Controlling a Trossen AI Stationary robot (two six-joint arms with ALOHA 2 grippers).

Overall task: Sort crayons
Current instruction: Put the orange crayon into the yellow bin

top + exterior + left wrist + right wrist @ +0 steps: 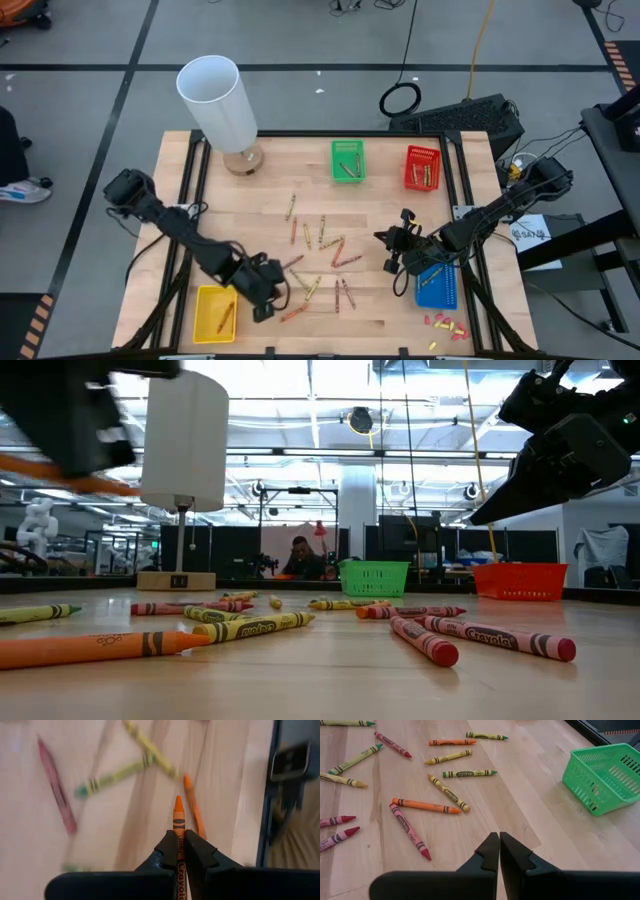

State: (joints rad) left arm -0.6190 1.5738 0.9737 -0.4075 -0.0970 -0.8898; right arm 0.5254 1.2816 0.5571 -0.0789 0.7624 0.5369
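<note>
Several crayons (pixel 322 255), red, orange, olive-yellow and brown, lie scattered flat on the wooden table (pixel 270 175). My left gripper (pixel 264 303) hangs above the table's near left part, beside the yellow basket (pixel 215 312). It is shut on an orange crayon (pixel 178 815). In the low view that gripper (pixel 60 420) is a dark blur with the orange crayon (pixel 70 478) below it. My right gripper (pixel 499 840) is shut with nothing in it; it hovers above the table, next to the blue basket (pixel 437 285). My left gripper pinches the orange crayon's paper-wrapped shaft (pixel 179 849) between its two fingers. The fingers slant down at the table and the crayon lies nearly level across them. The pointed tip (pixel 178 801) sticks out from between the fingers. The crayon is lifted clear of the table.
A green basket (pixel 348 160) and a red basket (pixel 422 167) stand at the far edge, each with crayons inside. A white lamp on a wooden foot (pixel 222 100) stands at the far left. Small red and yellow bits (pixel 445 325) lie at the near right corner.
</note>
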